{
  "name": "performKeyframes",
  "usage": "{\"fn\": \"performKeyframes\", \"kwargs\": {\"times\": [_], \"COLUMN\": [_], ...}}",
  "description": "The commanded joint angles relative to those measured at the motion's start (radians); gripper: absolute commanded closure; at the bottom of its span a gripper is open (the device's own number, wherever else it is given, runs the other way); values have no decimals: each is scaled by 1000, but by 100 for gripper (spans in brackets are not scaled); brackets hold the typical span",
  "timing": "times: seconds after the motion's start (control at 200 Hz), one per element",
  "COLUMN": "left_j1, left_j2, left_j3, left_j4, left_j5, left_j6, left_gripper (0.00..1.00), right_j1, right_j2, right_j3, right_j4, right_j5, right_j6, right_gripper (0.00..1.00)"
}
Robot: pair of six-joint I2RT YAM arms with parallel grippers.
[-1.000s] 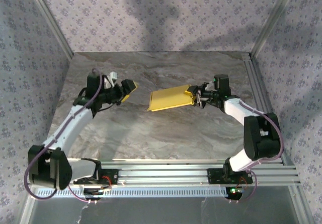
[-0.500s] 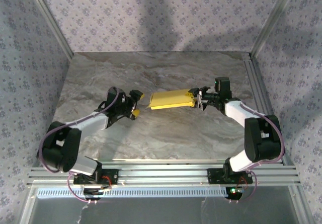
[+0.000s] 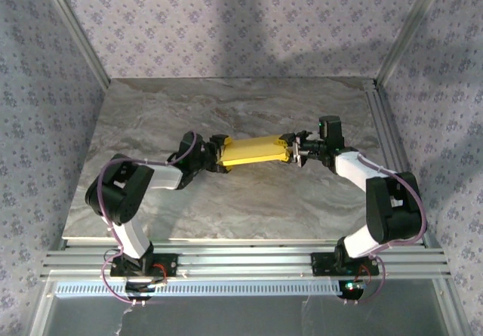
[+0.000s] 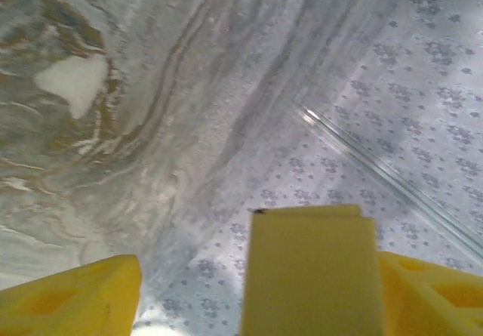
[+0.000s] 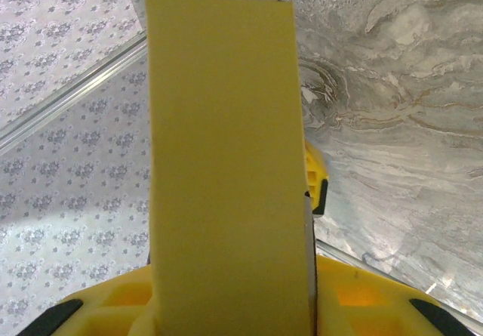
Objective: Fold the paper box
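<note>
And here is the paper box (image 3: 253, 150), a flat yellow rectangle stretched lengthwise over the middle of the marbled bench (image 3: 226, 208), with an arm at each end. On the right, the right gripper (image 3: 293, 152) has the box's right end, and the right wrist camera makes it plain: the jaws are pinching the card, which runs straight up out of the grip as one long yellow strip (image 5: 226, 162) with the bench and the patterned wall (image 5: 68, 200) behind it. On the left, the left gripper (image 3: 217, 156) sits right at the box's other end. From the left wrist camera its jaws are spread wide, the end of the box (image 4: 309, 275) standing between them. One jaw lies just beside the card, while the other stands well apart from it, with bench and wall showing through the gap. No squeeze on that side. Whether the box rests on the bench or hangs just above it, the views do not settle.
</note>
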Motion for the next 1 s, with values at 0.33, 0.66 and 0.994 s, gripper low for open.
{"fn": "performKeyframes", "kwargs": {"times": [0.33,0.66,0.994], "left_j1": [-8,30,127], "left_j2": [-79,-213,-414], "left_j3": [-22,-40,61], "left_j4": [5,-269,-862], "left_j5": [1,13,1], "left_j6": [-157,-127,106], "left_gripper": [73,92,93], "right_j1": [0,-104,308], "right_j2": [18,-229,-849], "right_j3": [-17,154,-174], "right_j4": [28,-529,-161], "right_j5": [-22,210,582], "right_j6": [-1,-641,-1790], "right_gripper": [65,32,1]}}
